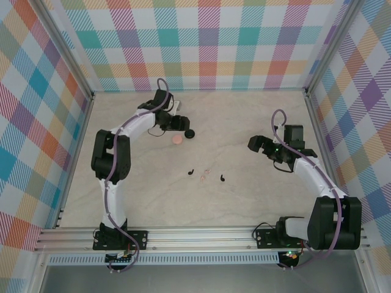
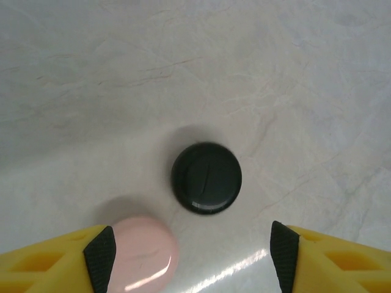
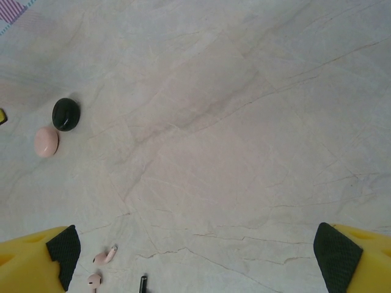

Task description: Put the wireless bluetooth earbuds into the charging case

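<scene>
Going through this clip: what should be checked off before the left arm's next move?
1. Left end effector open: ok.
2. Pink charging case centred between its fingers: not ok. It lies below them, off to one side, and the black round case lies nearer the middle.
3. Pink charging case opened: not ok, it looks closed.
4. One black earbud and the other lying loose, away from both cases: ok.
5. Right end effector open, empty: ok.
</scene>
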